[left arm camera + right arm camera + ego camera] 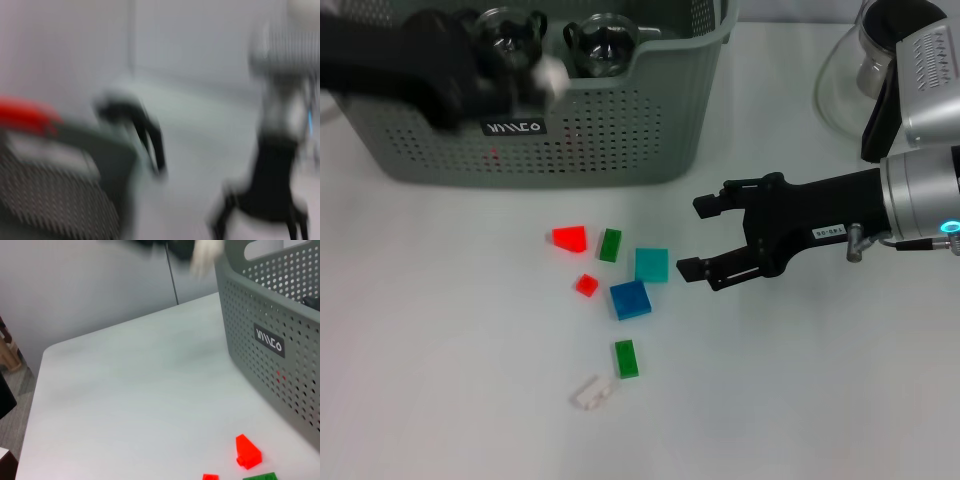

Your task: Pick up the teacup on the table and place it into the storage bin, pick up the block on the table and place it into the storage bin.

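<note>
Right gripper (705, 236), black and two-fingered, hangs with its fingers spread wide at the right centre of the head view, just right of a scatter of small plastic blocks on the white table (440, 380). Nearest it lie a teal square block (651, 264) and a blue square block (630, 299); a red wedge block (569, 237), a small red block (586, 285), two green blocks (610, 244) (626, 358) and a white block (590, 392) lie around them. Left gripper (535, 75) is a blurred dark shape at the upper left, over the large grey-green perforated plastic storage bin (620, 130); whether its fingers are spread or closed cannot be told. Two clear glass teacups (603, 42) (510, 30) sit inside the bin. A glass carafe (845, 85) stands at the upper right.
</note>
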`<move>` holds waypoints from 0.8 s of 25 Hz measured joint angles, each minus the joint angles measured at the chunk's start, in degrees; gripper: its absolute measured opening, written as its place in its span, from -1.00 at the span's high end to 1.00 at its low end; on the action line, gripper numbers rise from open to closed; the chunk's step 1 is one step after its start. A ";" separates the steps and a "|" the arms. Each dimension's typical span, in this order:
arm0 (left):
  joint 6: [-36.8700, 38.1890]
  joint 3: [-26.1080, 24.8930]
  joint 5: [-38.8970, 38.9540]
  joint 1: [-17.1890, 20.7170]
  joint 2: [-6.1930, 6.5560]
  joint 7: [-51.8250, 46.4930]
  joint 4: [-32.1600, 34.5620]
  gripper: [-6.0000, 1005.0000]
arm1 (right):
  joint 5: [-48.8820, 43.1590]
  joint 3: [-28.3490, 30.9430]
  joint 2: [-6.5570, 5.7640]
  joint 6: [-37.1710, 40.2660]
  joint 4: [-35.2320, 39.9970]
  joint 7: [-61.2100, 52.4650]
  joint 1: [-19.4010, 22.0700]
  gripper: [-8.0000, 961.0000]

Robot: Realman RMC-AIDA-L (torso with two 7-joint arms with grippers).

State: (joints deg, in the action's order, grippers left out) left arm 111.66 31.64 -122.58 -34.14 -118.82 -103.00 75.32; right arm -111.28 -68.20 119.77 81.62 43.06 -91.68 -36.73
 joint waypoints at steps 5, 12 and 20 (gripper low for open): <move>-7.51 -7.98 6.32 -0.71 3.05 -5.05 -6.40 0.63 | -0.12 0.00 -0.19 -0.05 0.00 0.62 0.40 -0.97; -23.11 -0.71 5.14 -2.95 4.25 -8.35 -13.01 0.62 | -0.23 -0.03 -0.38 -0.32 0.00 0.80 0.41 -0.97; -34.72 4.89 1.08 -4.77 4.39 -15.99 -15.63 0.60 | -0.93 -0.22 -0.27 -1.64 -0.36 0.94 0.44 -0.97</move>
State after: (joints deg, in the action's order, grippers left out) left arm 76.94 36.53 -121.50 -38.91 -114.43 -118.99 59.70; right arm -112.21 -68.42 119.50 79.98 42.71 -90.73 -36.29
